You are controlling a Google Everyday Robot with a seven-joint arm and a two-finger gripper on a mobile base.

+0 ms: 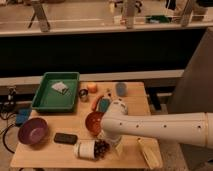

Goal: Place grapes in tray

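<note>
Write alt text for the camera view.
The robot's hand is low beside a small bunch of dark red-purple grapes near the front edge of the wooden table; the rectangular green plastic tray sits back left.

The light is dim and warm, falling from above and giving the table [75, 119] and the pale arm [160, 129] an orange cast, while the band behind sinks almost to black. The arm is brightest, with a soft sheen and no hard glare; its shadow lies on the wood, and the gripper [107, 146], low at the table's front just beside the grapes [101, 148], sits in that shade. Colours are muted and contrast is low.
</note>
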